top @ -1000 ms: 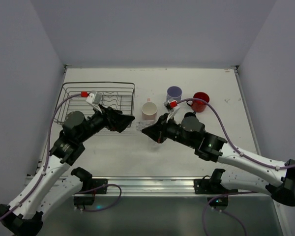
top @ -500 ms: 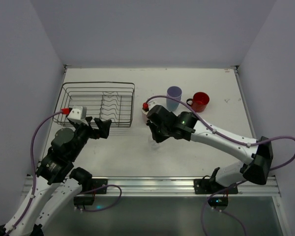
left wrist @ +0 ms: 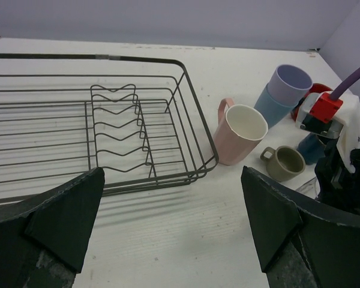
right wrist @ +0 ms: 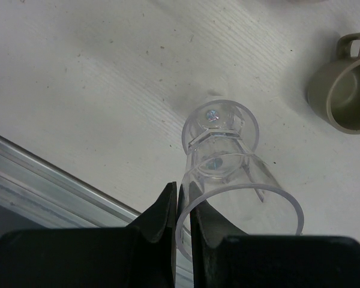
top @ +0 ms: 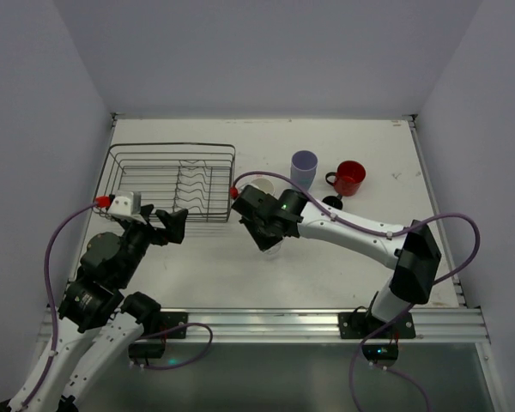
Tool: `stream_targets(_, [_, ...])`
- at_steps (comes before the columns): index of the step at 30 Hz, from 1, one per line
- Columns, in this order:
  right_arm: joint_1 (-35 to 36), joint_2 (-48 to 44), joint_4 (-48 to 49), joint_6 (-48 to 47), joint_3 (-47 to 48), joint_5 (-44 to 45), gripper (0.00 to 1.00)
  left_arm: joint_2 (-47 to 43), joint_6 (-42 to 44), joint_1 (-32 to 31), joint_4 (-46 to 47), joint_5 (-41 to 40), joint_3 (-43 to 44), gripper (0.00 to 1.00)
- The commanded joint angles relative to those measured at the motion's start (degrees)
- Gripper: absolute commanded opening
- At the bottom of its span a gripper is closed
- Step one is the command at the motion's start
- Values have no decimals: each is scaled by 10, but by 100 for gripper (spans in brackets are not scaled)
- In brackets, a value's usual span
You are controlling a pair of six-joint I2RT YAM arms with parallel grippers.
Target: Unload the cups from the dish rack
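Fingers (right wrist: 159,225) of the right gripper (right wrist: 183,201) are pinching the wall of a clear cup (right wrist: 228,156), one finger inside the rim and one outside, and the wrist camera looks straight down its mouth. From above, that cup (top: 271,245) sits mouth up over the white table (top: 197,257), right of the dish rack (top: 172,176) and nearer the front edge. Whether its base rests on the surface, I cannot tell. Just beyond it is the olive mug (right wrist: 342,90), upright on the table and apart from the clear cup.

Over to the other side, the left gripper (left wrist: 168,222) hangs with its fingers spread wide and nothing between them, raised near the middle of the rack's front edge. Its camera looks across the rack's wires and wavy dividers to the cups on the table past the right end. The pink cup (left wrist: 240,135) stands just beside the rack, its handle turned toward the wire. The lavender tumbler (left wrist: 285,90) is behind it, with the red mug (top: 350,178) to the tumbler's right. A dark blue cup (left wrist: 311,149) peeks out, partly hidden behind the right gripper. Every cup in view is outside the rack.
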Motion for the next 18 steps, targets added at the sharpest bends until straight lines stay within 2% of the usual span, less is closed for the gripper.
stream_targets(1, [5, 13, -21, -21, 33, -2, 0, -9, 12, 6, 5, -10, -2, 100])
stream_targets(18, [5, 60, -1, -31, 24, 25, 0, -4, 11, 6, 8, -2, -5, 100])
